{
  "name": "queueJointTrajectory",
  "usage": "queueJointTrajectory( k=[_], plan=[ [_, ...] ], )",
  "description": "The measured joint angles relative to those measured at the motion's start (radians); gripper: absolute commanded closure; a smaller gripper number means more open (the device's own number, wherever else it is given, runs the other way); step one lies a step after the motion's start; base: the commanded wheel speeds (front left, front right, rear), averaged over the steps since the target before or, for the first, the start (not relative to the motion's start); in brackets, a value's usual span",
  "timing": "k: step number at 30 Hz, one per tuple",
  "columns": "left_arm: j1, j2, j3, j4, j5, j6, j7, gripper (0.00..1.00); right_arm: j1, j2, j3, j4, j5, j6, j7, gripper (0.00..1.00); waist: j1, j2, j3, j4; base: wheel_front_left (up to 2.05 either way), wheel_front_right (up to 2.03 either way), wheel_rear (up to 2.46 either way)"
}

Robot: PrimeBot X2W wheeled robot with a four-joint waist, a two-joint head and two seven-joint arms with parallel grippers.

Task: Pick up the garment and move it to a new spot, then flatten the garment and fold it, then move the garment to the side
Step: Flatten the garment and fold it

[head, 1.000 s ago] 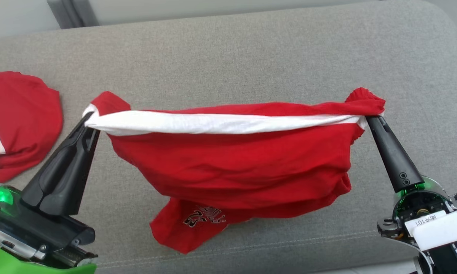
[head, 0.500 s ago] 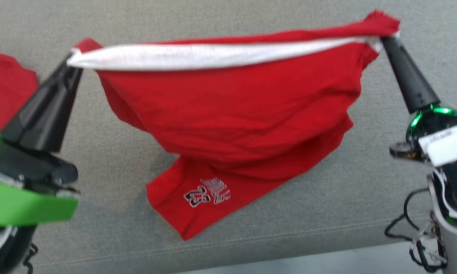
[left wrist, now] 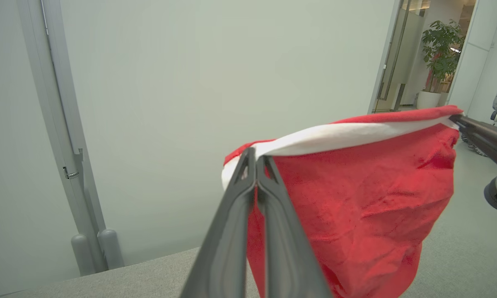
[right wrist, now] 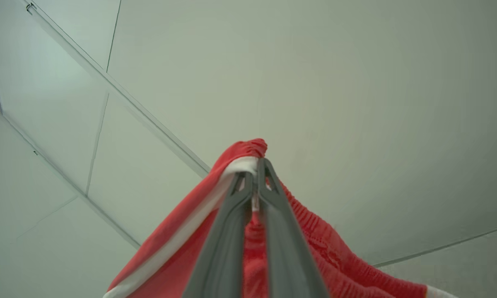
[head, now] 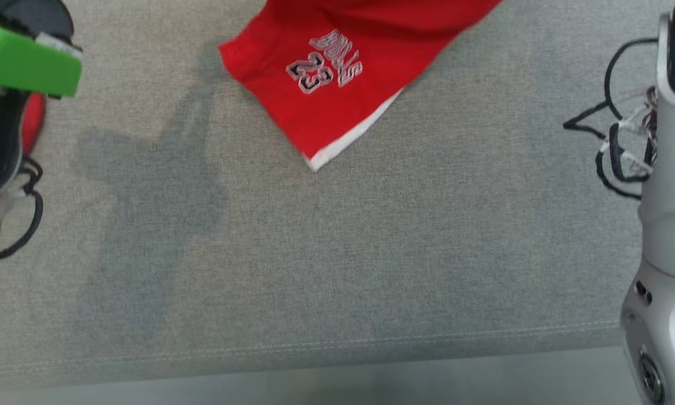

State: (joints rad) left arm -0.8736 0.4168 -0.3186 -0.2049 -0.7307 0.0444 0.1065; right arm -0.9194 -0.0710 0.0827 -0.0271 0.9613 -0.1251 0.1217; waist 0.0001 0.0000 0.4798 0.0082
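Pinching one end of the white side stripe, the left claw (left wrist: pixel 256 157) has its two dark fingers pressed together on the garment (left wrist: pixel 356 198), a pair of red shorts held up in the air in front of a pale wall (left wrist: pixel 190 103). In the head view, the green cover (head: pixel 25 62) of the left arm sits at the upper left, with a sliver of other red cloth (head: pixel 34 121) just behind it on the grey upholstered seat (head: pixel 337 253). From the left claw the white side stripe runs taut to the right, and the red body of the shorts sags below it in loose folds. One leg hangs lowest, seen from the head over the middle of the seat near the far edge, showing a white-outlined "23" print (head: pixel 323 64) and a white hem (head: pixel 354 135); whether its corner touches the cushion I cannot tell. At the far end the right claw (right wrist: pixel 255 165) is likewise closed, gripping a bunched corner of the waistband, red cloth spilling down both sides of its fingers. The pale right forearm (head: pixel 666 225) with its black cables (head: pixel 613 152) stands at the right edge of the head view.
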Motion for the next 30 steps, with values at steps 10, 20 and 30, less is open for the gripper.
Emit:
queueJointTrajectory(
  k=[10, 20, 30],
  plan=[
    [-0.125, -0.033, 0.013, 0.046, 0.125, -0.039, -0.197, 1.00, -0.083, -0.009, 0.075, 0.010, 0.014, 0.102, -0.070, 1.00, 0.0003, 0.0000, 0.068, 0.015, 0.00, 0.00, 0.00],
    [0.502, -0.090, -0.055, 0.141, 0.049, -0.006, -0.307, 1.00, 0.472, -0.005, 0.103, 0.120, 0.088, 0.171, -0.062, 1.00, 0.0000, 0.0000, 0.014, -0.014, 0.00, 0.00, 0.00],
    [0.668, -0.119, -0.065, 0.133, 0.040, -0.002, -0.346, 1.00, 0.653, -0.031, 0.119, 0.102, 0.104, 0.205, -0.059, 1.00, -0.0001, 0.0000, -0.071, -0.052, 0.00, 0.00, 0.00]
  ],
)
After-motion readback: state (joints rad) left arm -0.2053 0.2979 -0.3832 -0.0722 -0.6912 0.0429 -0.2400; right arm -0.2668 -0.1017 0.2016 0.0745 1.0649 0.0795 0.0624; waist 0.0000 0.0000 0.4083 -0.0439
